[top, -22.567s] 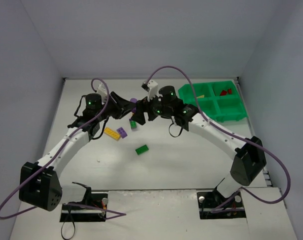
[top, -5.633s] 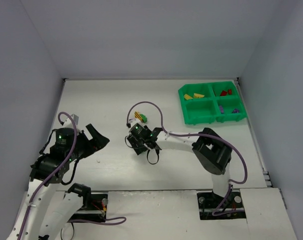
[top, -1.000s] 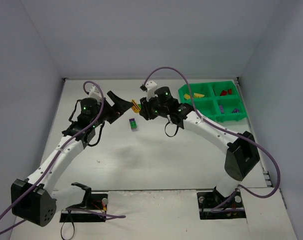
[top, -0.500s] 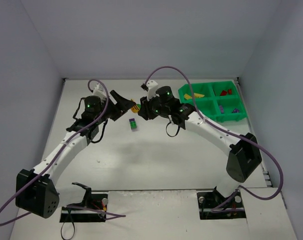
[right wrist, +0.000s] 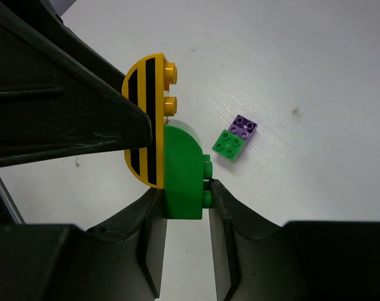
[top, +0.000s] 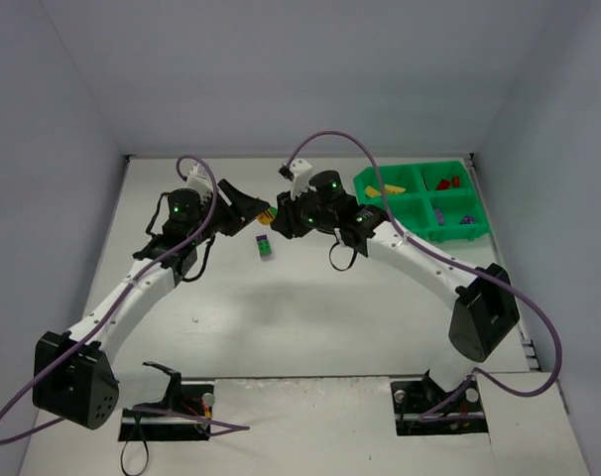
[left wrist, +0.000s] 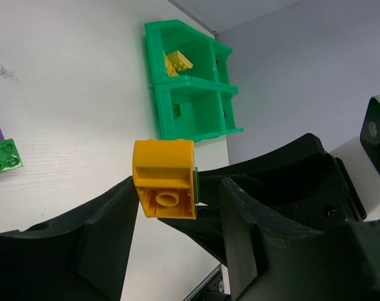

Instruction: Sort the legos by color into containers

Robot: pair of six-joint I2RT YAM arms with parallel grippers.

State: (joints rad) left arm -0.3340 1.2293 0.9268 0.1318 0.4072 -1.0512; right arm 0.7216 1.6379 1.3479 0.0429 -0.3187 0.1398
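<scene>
While the right gripper (right wrist: 185, 202) pinches the green brick (right wrist: 180, 164), the left gripper (left wrist: 177, 195) is spread around the yellow brick (left wrist: 163, 168). Probably stiff and slick; squeeze the flat sides.

The left hand (top: 259, 213) does not block the right hand (top: 279, 220); open table (top: 330, 317) leads to the tray (top: 410, 237).

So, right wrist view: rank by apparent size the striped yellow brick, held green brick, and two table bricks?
1. striped yellow brick
2. held green brick
3. flat green brick and purple brick, about alike; both farther off.
</scene>
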